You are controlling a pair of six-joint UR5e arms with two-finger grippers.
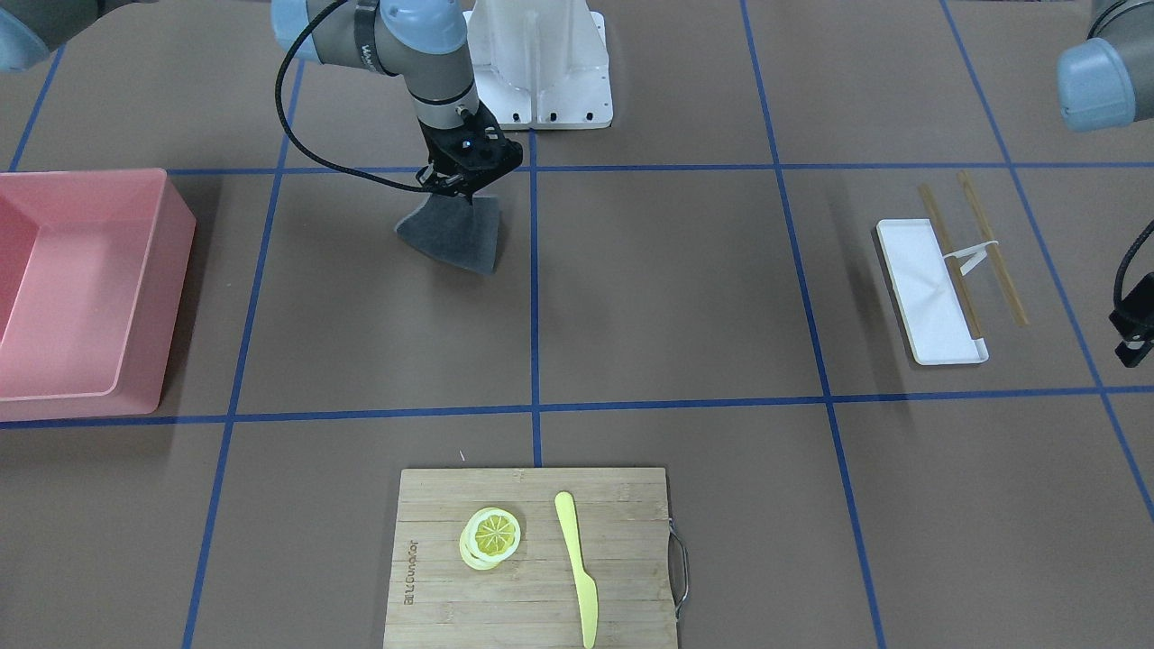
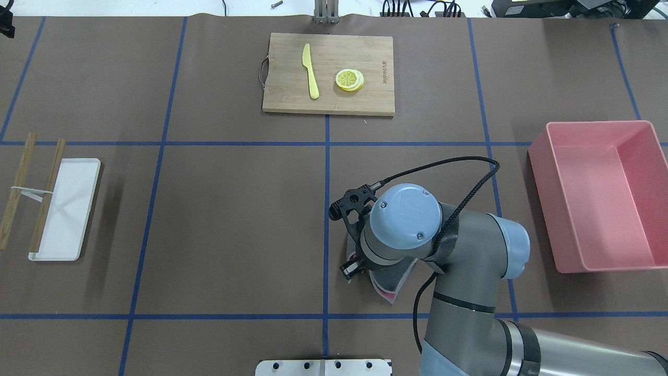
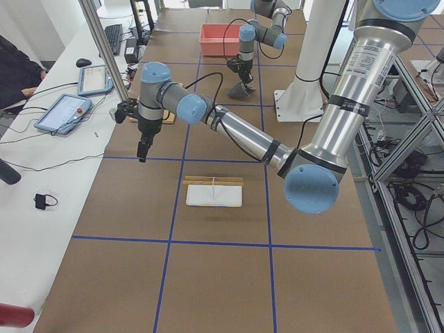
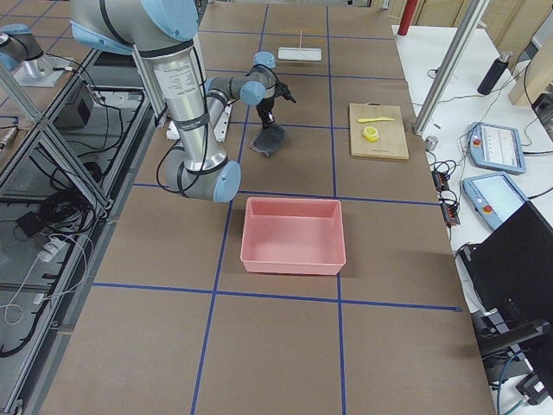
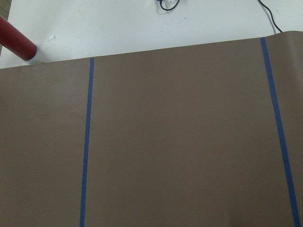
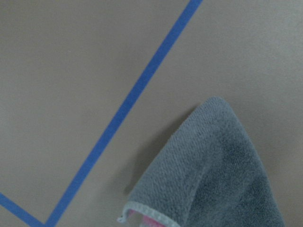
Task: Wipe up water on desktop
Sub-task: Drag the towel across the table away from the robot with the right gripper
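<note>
While the front-facing view looks down on the large matte brown desktop point(image 1: 676, 288) crossed by thin blue tape lines, the right gripper point(image 1: 458, 185) points downward near the robot's base, its fingers pinched on the top of a grey cloth point(image 1: 455, 236). The grey cloth fans out below it, and its lower edge appears to rest on the desktop just beside a tape line. A pink rectangular plastic bin point(image 1: 176, 297) sits well apart on the same side. On the operators' side lies a bamboo cutting board with a metal handle point(image 1: 622, 559), bearing a yellow plastic knife point(image 1: 573, 559) and a stack of yellow lemon slices point(image 1: 493, 534). At the other end a white rectangular tray point(image 1: 929, 306) lies with two wooden sticks point(image 1: 992, 248) joined by a white clip, one across the tray, one beside it. Only part of the left gripper point(image 1: 1133, 329) shows at the edge; whether its fingers are apart I cannot tell.

From overhead, the right wrist hides most of its gripper; a corner of the grey cloth, pink underneath, pokes out beneath.

From the left end, the left gripper hangs above the desktop, well apart from the tray.

The left wrist view shows bare desktop, two tape lines and a red cylinder point(image 5: 16, 45) on a white surface beyond.

The right wrist view shows the grey cloth folded over, pink inside, beside a tape corner.
</note>
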